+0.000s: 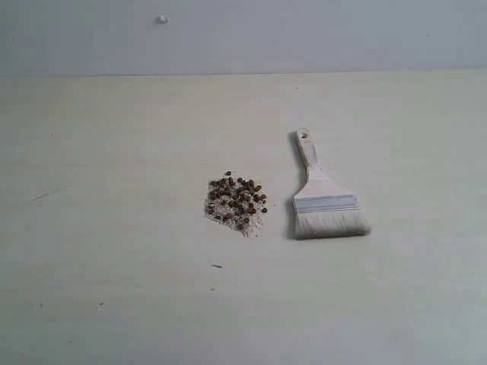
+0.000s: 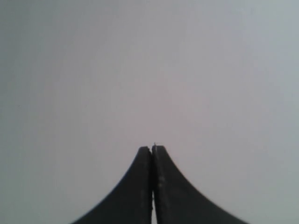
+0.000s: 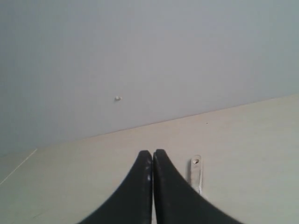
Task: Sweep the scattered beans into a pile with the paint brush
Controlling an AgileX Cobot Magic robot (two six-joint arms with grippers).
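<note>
The beans [image 1: 237, 201] lie gathered in a small heap near the table's middle, dark reddish-brown, mixed with whitish crumbs. The paint brush [image 1: 323, 199] lies flat just right of them, its pale bristles toward the front and its handle with the hole pointing to the back. Neither gripper shows in the exterior view. My left gripper [image 2: 152, 148] is shut on nothing and faces a blank grey wall. My right gripper [image 3: 153, 152] is also shut and empty. Beside it the end of the brush handle [image 3: 196, 170] shows, apart from the fingers.
The pale table [image 1: 114, 228] stretches around the heap and brush, ending at a grey wall [image 1: 304, 30] with a small white knob [image 1: 162, 20] on it. A few faint specks mark the front of the table.
</note>
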